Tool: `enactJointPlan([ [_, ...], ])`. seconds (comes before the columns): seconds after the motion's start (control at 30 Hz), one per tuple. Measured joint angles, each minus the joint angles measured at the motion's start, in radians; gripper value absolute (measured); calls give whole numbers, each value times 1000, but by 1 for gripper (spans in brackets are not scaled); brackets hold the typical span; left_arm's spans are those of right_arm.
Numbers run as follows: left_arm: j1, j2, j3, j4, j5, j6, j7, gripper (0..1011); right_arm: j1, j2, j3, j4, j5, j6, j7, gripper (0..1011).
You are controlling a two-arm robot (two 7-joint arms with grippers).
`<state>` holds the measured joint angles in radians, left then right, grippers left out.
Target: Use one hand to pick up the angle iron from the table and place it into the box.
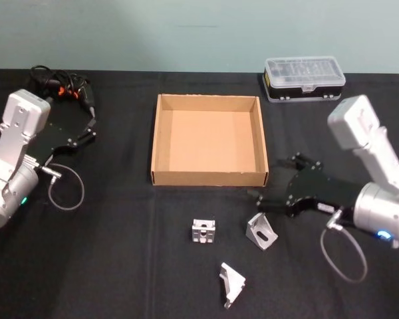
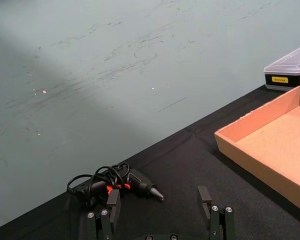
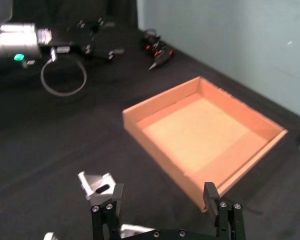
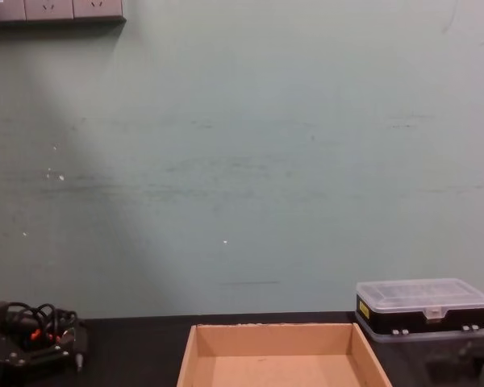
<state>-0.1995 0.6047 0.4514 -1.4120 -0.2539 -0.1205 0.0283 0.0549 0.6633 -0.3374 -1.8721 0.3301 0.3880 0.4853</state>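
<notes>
Wide black table (image 1: 120, 266), and the tan box (image 1: 209, 178) sits open and empty toward the middle of its back edge. The left arm is parked at the left edge. Its left gripper (image 1: 86, 131) is near the back-left corner beside a corded tool (image 1: 70, 90), with its fingers (image 2: 113, 200) spread wide on nothing, well apart from the action. The right arm is the one in play, reaching in from the right edge. The right gripper (image 1: 261, 201) is just off the box's front-right corner and aims across the table toward the left edge, roughly along the box's front wall. In the right wrist view its fingertips (image 3: 116, 194) stand wide apart and empty, framing that box corner. The target is the angle iron (image 1: 261, 231), which lies on the table just beside the right gripper, on the side toward the front edge. So the piece is not ahead of the fingers but a touch to the front of them, and in the wrist view it sits low, under the finger roots. Its length runs on a slant, skewed to the front edge, so a turn of the wrist looks needed to straddle it. The gripper is hovering, not low to the table. Two more metal pieces are about. A blocky bracket (image 1: 204, 231) lies farther toward the left edge, and another angled piece (image 1: 231, 284) lies close to the front edge. The right arm is clearly nearer to all three.
</notes>
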Motion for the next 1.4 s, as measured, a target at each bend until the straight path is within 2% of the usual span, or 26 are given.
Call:
enactJointPlan([
  [0.23, 0, 0, 0, 0, 0, 0, 0, 1000, 6, 10, -57, 11, -21, 23, -5, 1004],
  [0.4, 0, 0, 0, 0, 0, 0, 0, 1000, 5, 12, -78, 16, -33, 47, -13, 1004],
  [0.67, 0, 0, 0, 0, 0, 0, 0, 1000, 6, 1, -89, 34, -45, 87, -34, 1004],
  [0.97, 0, 0, 0, 0, 0, 0, 0, 1000, 8, -14, -90, 57, -45, 98, -38, 1004],
  [1.4, 0, 0, 0, 0, 0, 0, 0, 1000, 38, -28, -130, 88, -40, 93, 2, 1004],
])
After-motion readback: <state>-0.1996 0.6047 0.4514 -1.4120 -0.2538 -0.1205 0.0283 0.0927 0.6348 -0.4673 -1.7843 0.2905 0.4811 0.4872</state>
